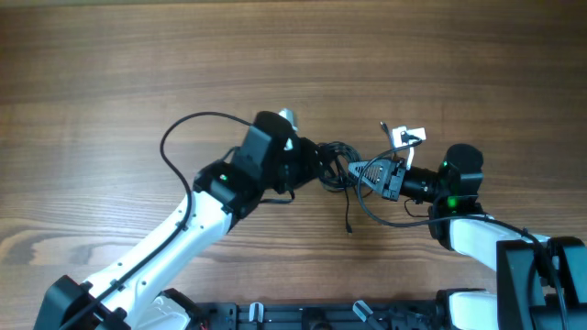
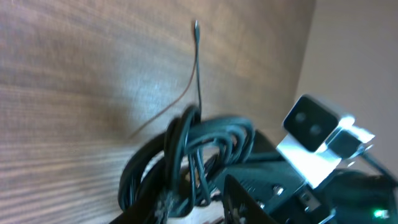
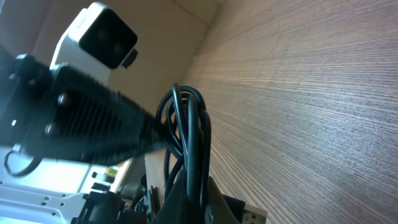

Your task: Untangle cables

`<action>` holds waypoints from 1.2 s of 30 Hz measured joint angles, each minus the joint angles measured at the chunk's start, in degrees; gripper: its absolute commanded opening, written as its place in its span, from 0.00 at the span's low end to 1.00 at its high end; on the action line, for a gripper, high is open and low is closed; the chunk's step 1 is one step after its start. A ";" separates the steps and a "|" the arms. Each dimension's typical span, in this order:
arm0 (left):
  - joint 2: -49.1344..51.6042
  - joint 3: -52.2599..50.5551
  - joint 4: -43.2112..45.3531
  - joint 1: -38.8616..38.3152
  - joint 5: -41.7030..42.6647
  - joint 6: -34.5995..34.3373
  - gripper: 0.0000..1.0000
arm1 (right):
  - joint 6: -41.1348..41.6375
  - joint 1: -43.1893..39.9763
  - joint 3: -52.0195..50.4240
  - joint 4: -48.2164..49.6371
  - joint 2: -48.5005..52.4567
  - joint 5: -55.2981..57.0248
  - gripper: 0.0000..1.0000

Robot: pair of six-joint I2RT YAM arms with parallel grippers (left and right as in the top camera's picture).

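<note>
Right wrist view, closest in: the right hand [image 3: 186, 208] is clamped shut low in the frame. The cables [image 3: 186, 134] rise straight out of it as a tight bunch of dark loops, with the tabletop [image 3: 311, 93] behind them. Just past the loops, the left hand [image 3: 149, 134] reaches in from the other side, its tip against the same bunch. Its jaws look narrow, but I cannot tell whether they pinch a strand or merely sit against the coil.

From overhead, both hands meet mid-tabletop with the bunch between them. One loose tail [image 1: 349, 213] trails from it toward the robot's base. A second thin end [image 1: 383, 126] pokes out on the far side.

Handling, as I judge it: the cables are very light, limp and thin, so nothing here needs force. The loops will likely cinch tighter if both hands pull straight apart. They look slick enough to slide through a loose pinch, and a small plug [image 2: 196, 26] at a strand's tip could snag on a loop. The best hold is a single strand at the outer edge of the bunch, or a free tail close behind its tip, with the other hand anchoring the rest.
</note>
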 measured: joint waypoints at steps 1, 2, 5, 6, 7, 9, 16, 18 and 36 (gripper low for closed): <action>0.09 0.00 -0.87 -0.74 -0.31 -0.24 0.29 | 0.00 0.00 0.00 0.00 0.00 0.00 0.05; 0.39 0.00 -1.55 -1.16 -0.52 -0.50 0.29 | 0.00 0.00 0.00 0.00 0.00 0.00 0.04; 1.18 0.00 -1.70 -1.14 -1.09 -0.92 0.29 | 0.00 0.02 0.00 0.00 0.00 0.00 0.04; 1.62 0.00 -1.66 -1.14 -1.44 -0.92 0.29 | 0.00 0.02 0.00 0.00 0.00 0.00 0.05; 2.10 0.00 -1.66 -1.16 -1.95 -0.92 0.29 | 0.00 0.02 0.00 0.00 0.00 0.00 0.05; 3.10 -0.02 -1.42 -1.14 -2.89 -0.96 0.28 | 0.00 0.15 0.00 0.00 0.00 0.00 0.04; 4.09 0.00 1.53 -1.14 -7.43 -1.27 0.25 | -0.02 0.15 0.00 0.04 0.00 -0.09 0.04; 4.11 0.00 1.62 -1.14 -8.50 -1.29 0.23 | -0.02 0.15 0.00 0.09 0.00 -0.24 0.05; 10.62 0.00 9.57 -1.60 -9.81 -2.47 0.04 | -0.02 0.15 0.00 3.10 0.00 -2.49 0.05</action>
